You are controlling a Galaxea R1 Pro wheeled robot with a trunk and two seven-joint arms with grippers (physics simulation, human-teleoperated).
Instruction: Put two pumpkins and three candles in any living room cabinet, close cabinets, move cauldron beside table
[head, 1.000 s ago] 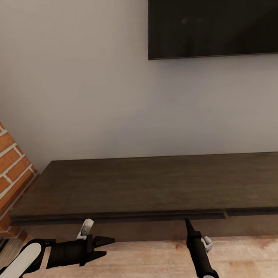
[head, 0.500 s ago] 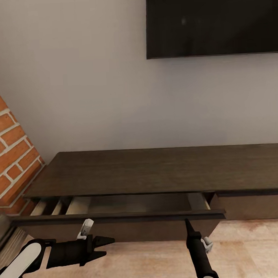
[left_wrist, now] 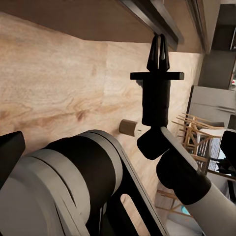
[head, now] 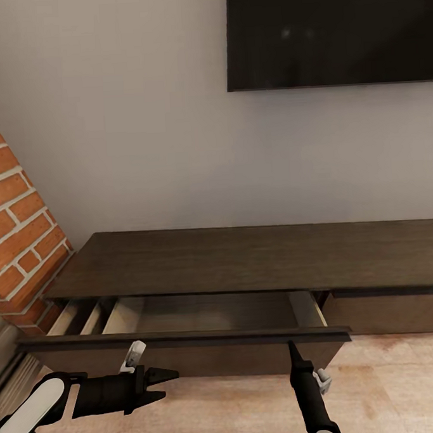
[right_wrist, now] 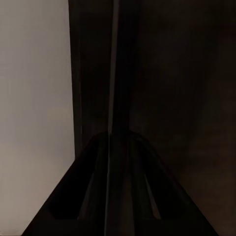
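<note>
head view: right pincer [head: 291, 347], fingers together, seemingly touching the cabinet [head: 244, 259] drawer front [head: 185, 339].

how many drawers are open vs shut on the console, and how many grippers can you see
open drawers: 1
shut drawers: 1
grippers: 2, the left gripper and the right gripper
total: 4
</note>
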